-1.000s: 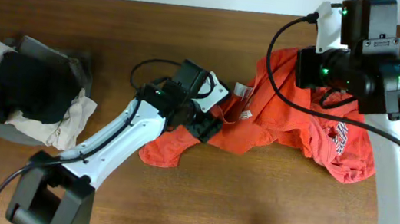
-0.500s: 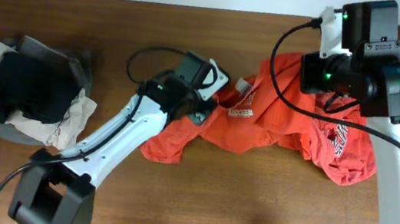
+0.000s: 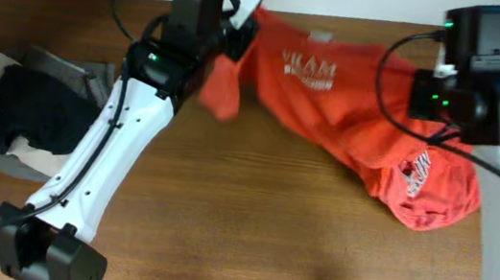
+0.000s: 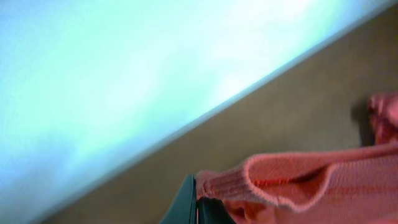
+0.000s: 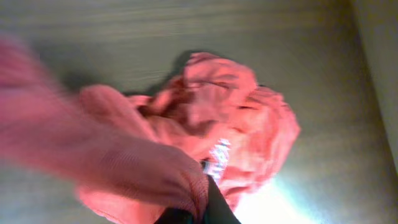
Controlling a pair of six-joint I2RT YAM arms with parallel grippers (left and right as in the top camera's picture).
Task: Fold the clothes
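Two grippers share one garment. We see the left gripper (image 4: 198,208) clenched on a ribbed edge of the orange-red shirt (image 3: 332,103), the hem folding over just above its dark fingers (image 4: 183,205). Beyond them lie the brown table (image 4: 298,106) and a pale wall (image 4: 124,74). We see the right gripper (image 5: 196,211) pinching another fold of the same shirt. The cloth drapes over its fingertips and is blurred on one side. Between the two sets of fingers the shirt hangs stretched above the table, with white lettering (image 3: 308,68) showing nearer the left fingers. Under the right fingers the rest lies bunched on the wood. Well away from the left fingers, on the side opposite the shirt, sits a pile of beige and black cloth (image 3: 30,116).
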